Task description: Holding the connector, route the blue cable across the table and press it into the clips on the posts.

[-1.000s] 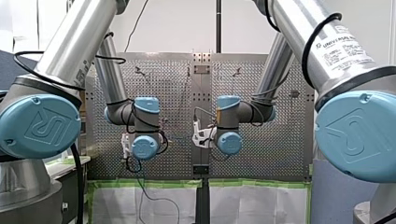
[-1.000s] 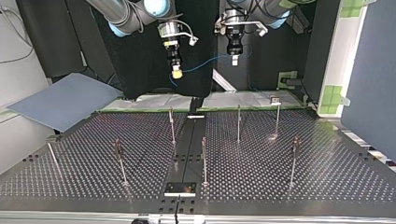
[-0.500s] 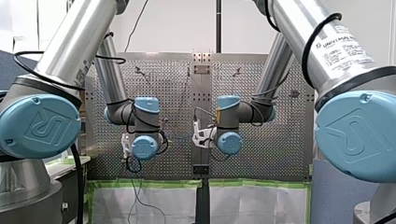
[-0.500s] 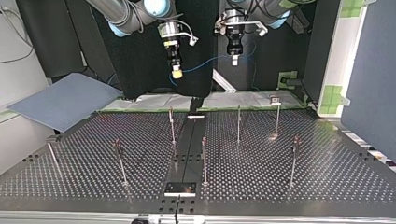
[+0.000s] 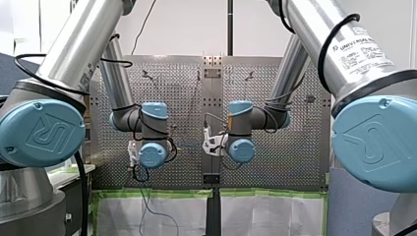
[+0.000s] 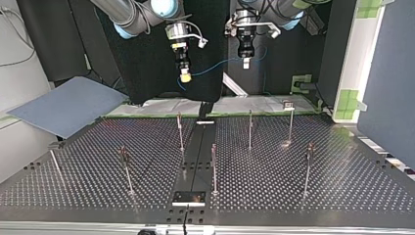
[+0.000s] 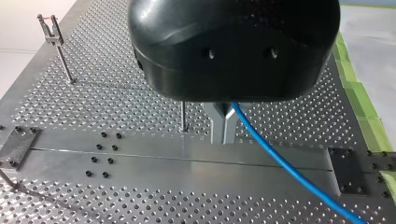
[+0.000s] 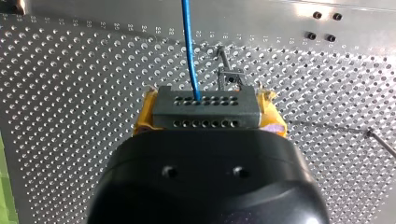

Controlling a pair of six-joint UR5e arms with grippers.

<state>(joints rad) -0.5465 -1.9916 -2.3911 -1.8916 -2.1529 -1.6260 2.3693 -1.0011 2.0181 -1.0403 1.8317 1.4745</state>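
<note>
A blue cable (image 6: 215,66) sags between my two grippers, high above the perforated table (image 6: 342,186). My right gripper (image 8: 205,114) has its yellow pads shut on a dark grey connector (image 8: 205,106), and the cable (image 8: 189,46) leaves it ahead. In the top view that right gripper (image 6: 185,74) hangs left of my left gripper (image 6: 246,62). My left gripper (image 7: 223,137) has its metal fingers shut on the cable (image 7: 280,163), which trails off to the side. Clip posts (image 6: 180,129) (image 6: 250,128) (image 6: 214,166) stand on the table below, none touching the cable.
More posts (image 6: 126,166) (image 6: 308,166) (image 6: 290,120) stand across the plate. A blue-grey board (image 6: 63,105) lies at the top view's left. Green-taped paper (image 6: 254,104) lines the far edge. A black plate (image 6: 188,198) sits at the near edge.
Both arms hold still. Only the thin black cable hanging under my left arm in the front view has swayed.
</note>
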